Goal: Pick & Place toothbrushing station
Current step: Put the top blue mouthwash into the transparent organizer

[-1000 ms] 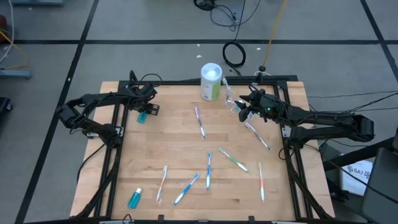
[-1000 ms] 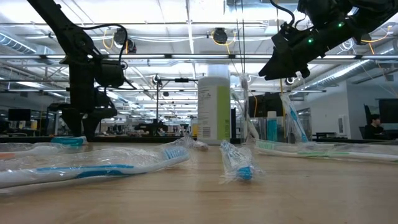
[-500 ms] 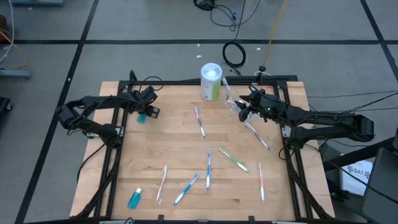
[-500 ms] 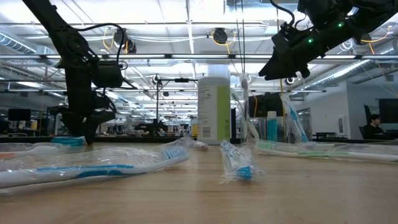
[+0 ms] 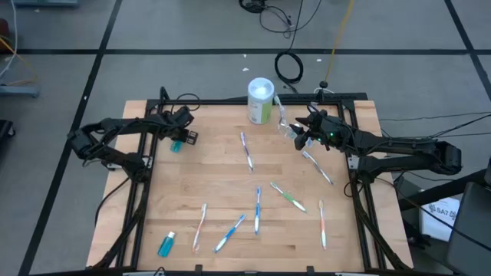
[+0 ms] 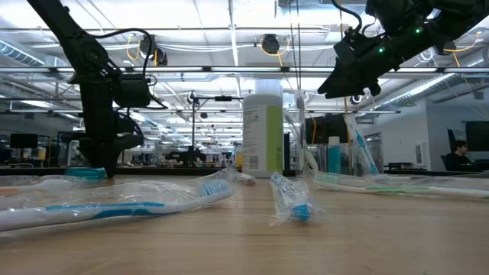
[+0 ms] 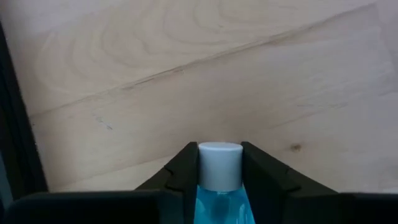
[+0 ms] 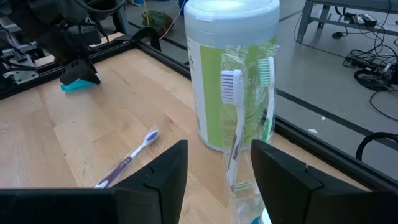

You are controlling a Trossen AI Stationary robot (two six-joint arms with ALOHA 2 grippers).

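My left gripper [image 5: 181, 136] is at the table's far left, shut on a teal tube with a white cap [image 7: 219, 167], which also shows in the high view [image 5: 175, 145] and low view [image 6: 84, 173]. My right gripper [image 5: 298, 135] is open and raised [image 6: 348, 82] just right of the clear cup [image 5: 284, 120]. The cup holds two wrapped toothbrushes [image 8: 239, 118] upright and stands on the table. Its fingers [image 8: 165, 177] touch nothing. Several toothbrushes [image 5: 246, 149] lie flat on the wood. A second teal tube [image 5: 166, 244] lies near the front left. My left gripper pinches the teal tube between its two fingers [image 7: 184, 171], on the sides of the white cap [image 7: 219, 163]. The tube lies across the fingers, with its cap between their tips. The gripper comes from above, and the tube is down at table level.
A tall white and green wipes canister [image 5: 261, 100] stands at the far edge beside the cup. Toothbrushes lie scattered over the middle and near right [image 5: 288, 197], [image 5: 321, 222], [image 5: 229, 232]. A black frame [image 5: 146, 176] runs along the table's sides.
My left gripper has shifted a little toward the table's left and down, over the teal tube. My right gripper has kept still.
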